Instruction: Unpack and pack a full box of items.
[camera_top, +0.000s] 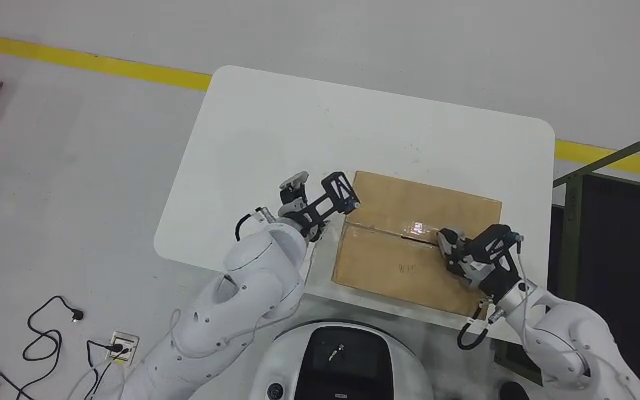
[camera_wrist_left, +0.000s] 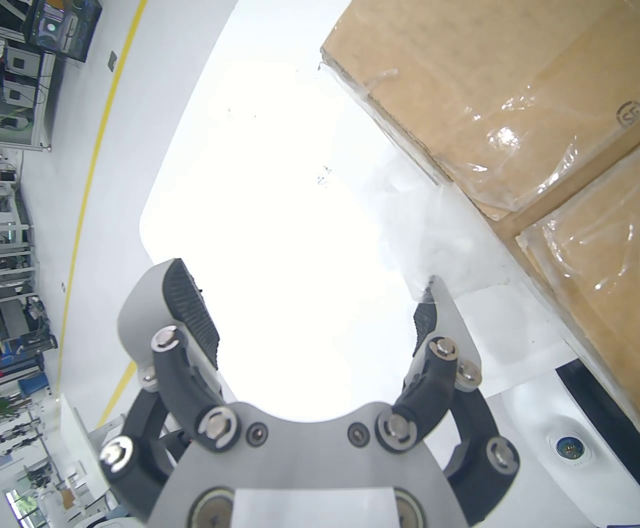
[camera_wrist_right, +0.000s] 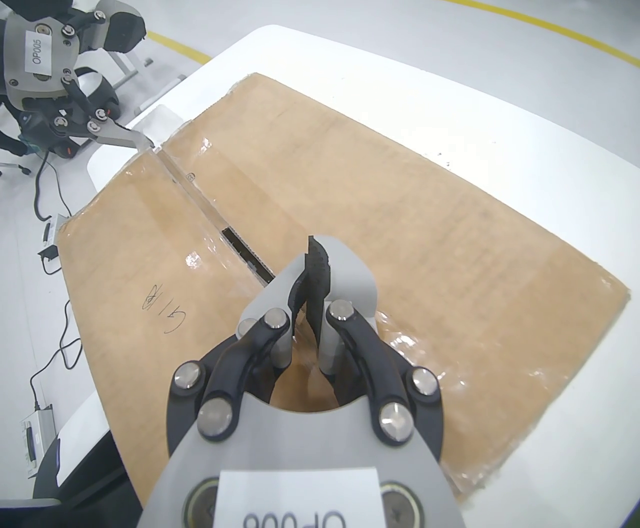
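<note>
A closed cardboard box lies on the near right part of the white table. Clear tape covers its centre seam, and a dark gap shows along that seam. My left gripper is open at the box's left end. A loose strip of tape stretches from the box to one fingertip. My right gripper is shut, its tips resting on the seam just right of the box's middle. Whether it holds tape I cannot tell.
The table is bare to the left of and beyond the box. The box's near edge lies close to the table's front edge. A dark metal frame stands off the right side. Cables and a power strip lie on the floor at the left.
</note>
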